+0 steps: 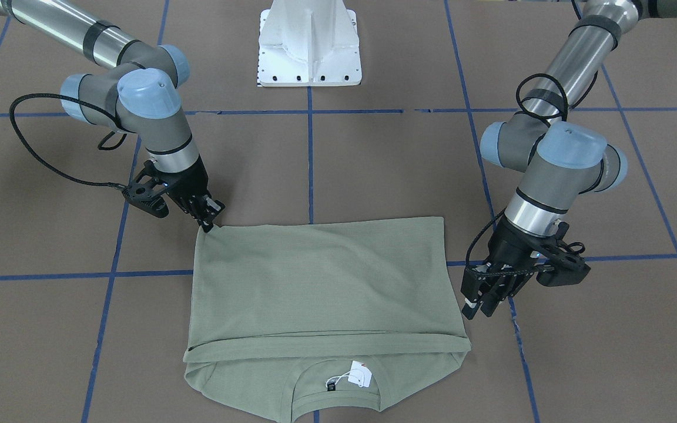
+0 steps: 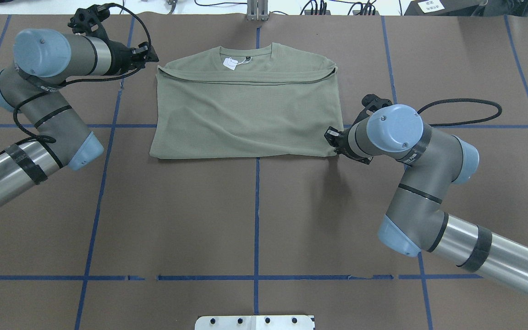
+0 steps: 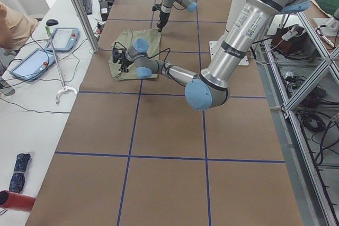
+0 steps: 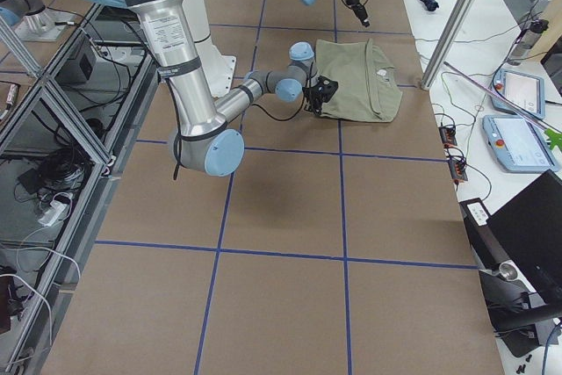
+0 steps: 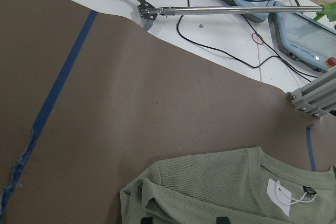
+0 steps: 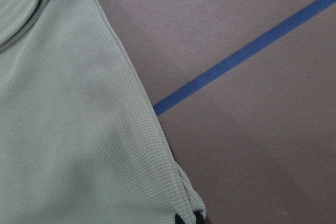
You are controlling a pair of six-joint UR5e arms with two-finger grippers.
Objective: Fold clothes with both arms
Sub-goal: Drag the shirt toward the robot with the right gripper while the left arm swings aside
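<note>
Showed a brown table (image 2: 177, 220) gridded with blue tape (image 2: 256, 206), flanked along one side by a white bench (image 3: 32, 125) bearing two grey tablets (image 3: 62, 38) and a long metal grabber (image 5: 231, 9), with aluminium posts (image 3: 79, 9) at its edge, under even light.

We note the shirt (image 1: 315, 276), a matt, finely ribbed knit cloth, with a smooth paper tag (image 1: 361, 375) at its collar. Beneath the right gripper (image 1: 209, 222) the table cover (image 1: 374, 170) looks matt and faintly grainy, crossed by smooth tape lines (image 1: 310, 164). That gripper's fingers (image 1: 204, 215) look like matt black plastic; the right arm (image 1: 50, 23) behind it shows satin metal tubing.
</note>
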